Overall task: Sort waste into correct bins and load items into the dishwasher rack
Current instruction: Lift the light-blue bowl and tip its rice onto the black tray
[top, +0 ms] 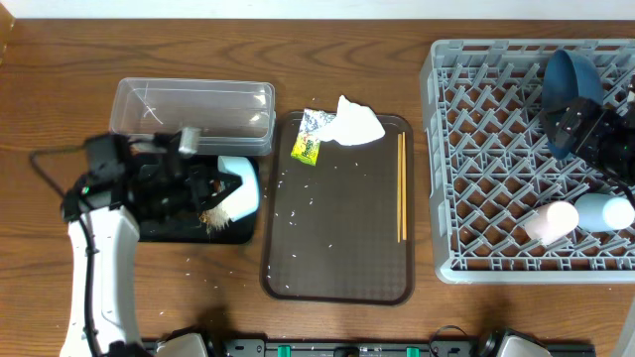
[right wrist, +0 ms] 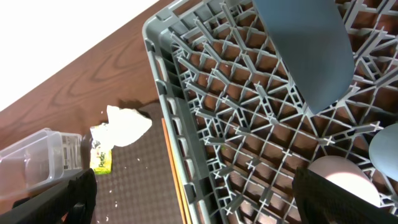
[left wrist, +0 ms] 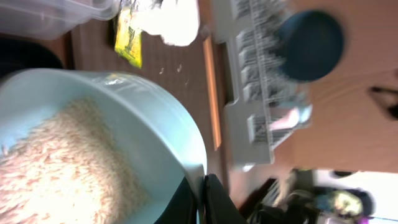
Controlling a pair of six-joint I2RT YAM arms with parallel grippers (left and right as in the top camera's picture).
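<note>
L hand [left wrist: 202, 199] pinches rim of white-inside light-blue bowl [left wrist: 124, 106], tilting white rice [left wrist: 62, 162] twd shallow black tray [top: 243, 234]. R hand [right wrist: 196, 190] spread, empty (over grey lattice rack [right wrist: 205, 118]).

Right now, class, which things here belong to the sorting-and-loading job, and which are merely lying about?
Job: bowl, rice, tissue, wrapper, chopsticks, tub, black tray, rack, dish, pink cup, blue cup.
Lying about: brown tray, table.

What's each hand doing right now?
Left hand: closed on the light-blue bowl.
Right hand: open, holding nothing.
</note>
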